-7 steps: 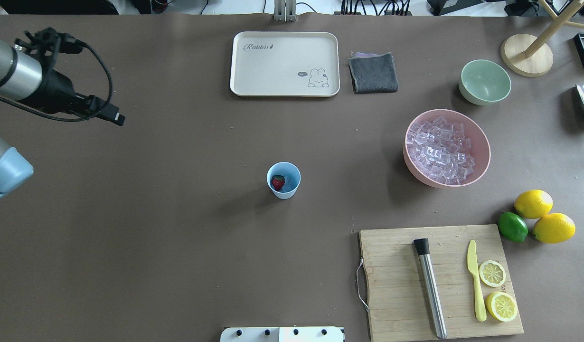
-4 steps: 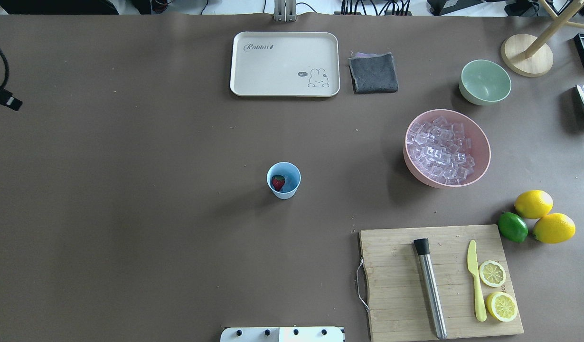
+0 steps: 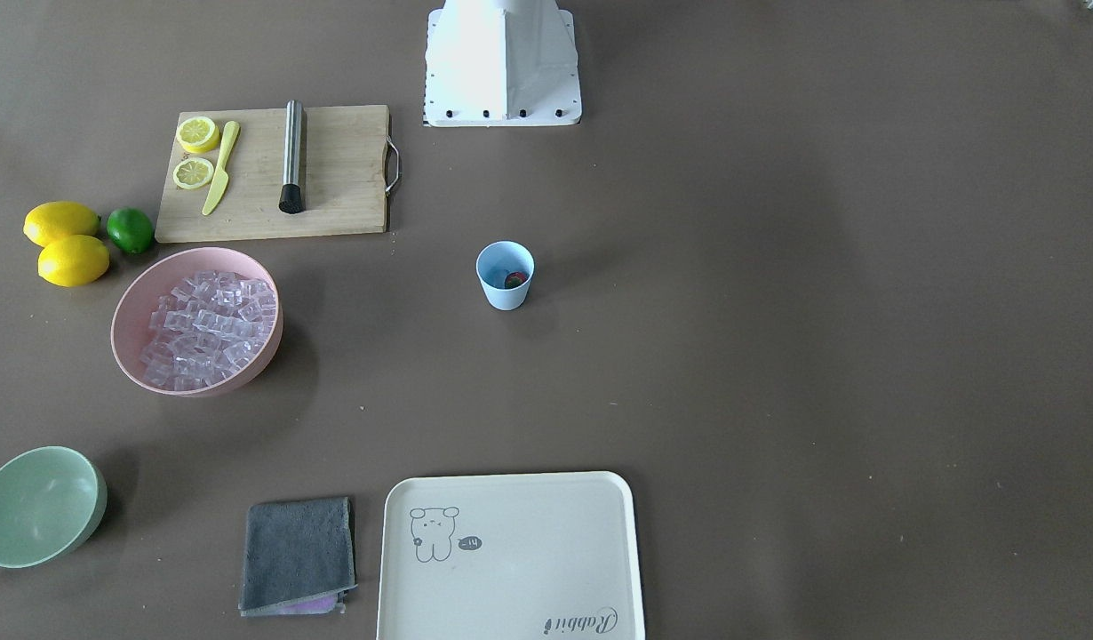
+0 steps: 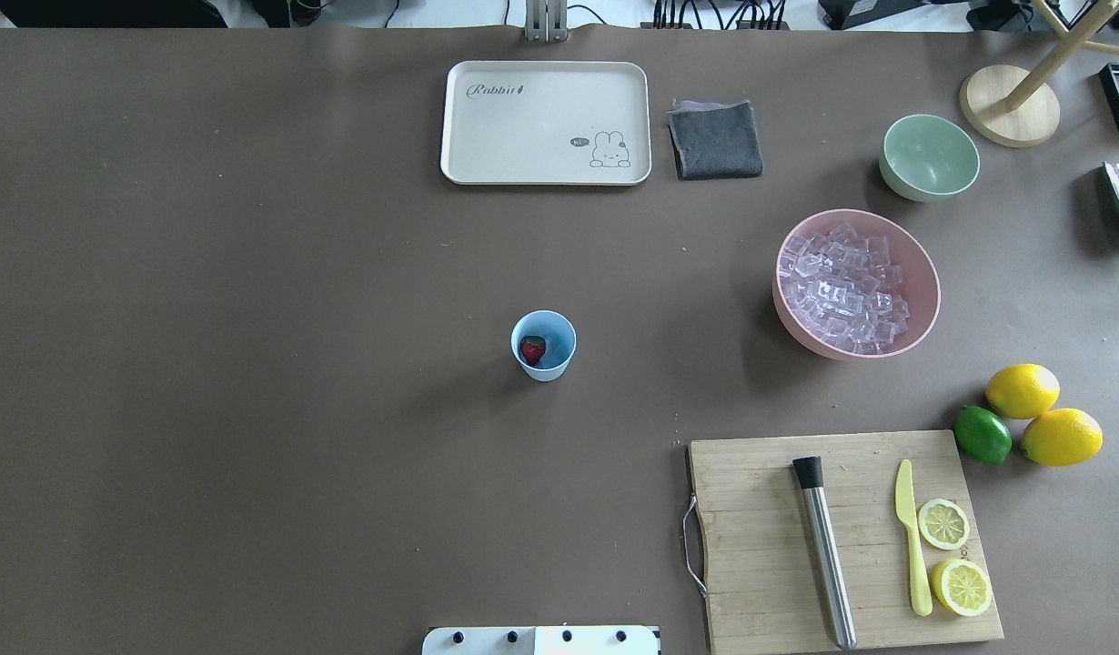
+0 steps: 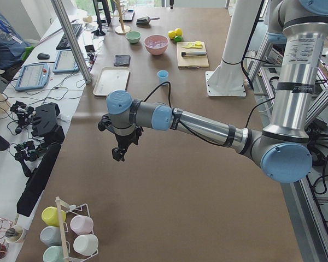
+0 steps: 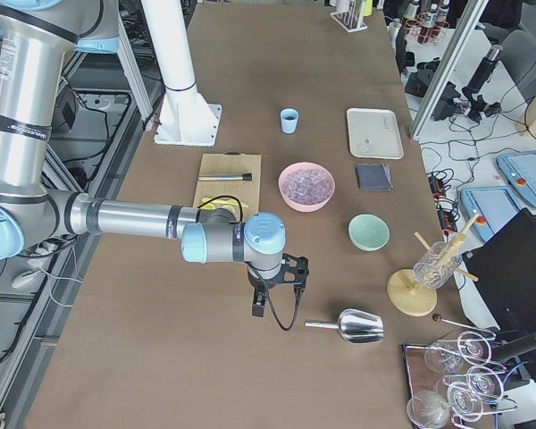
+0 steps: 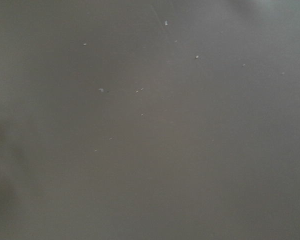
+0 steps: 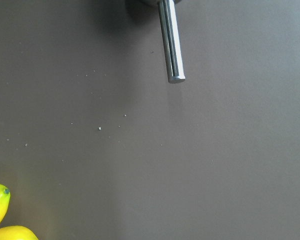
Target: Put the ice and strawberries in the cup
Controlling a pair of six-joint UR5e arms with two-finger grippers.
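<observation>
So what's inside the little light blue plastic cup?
A tiny red strawberry with a green top lies inside the light blue plastic cup, toward one side. Whether anything else lies beside it is too small to tell, and the cup's wall hides part of the bottom.

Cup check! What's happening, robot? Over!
Left gripper, right gripper far out to the sides, open or shut unclear. Strawberry in cup. Ice heaped in pink bowl. Neither arm above cup.

My overhead and front-facing cameras look down from opposite sides, sharing the cup (image 4: 560, 338) mid-frame; wrist cameras face the tabletop (image 7: 150, 150) from well above.
</observation>
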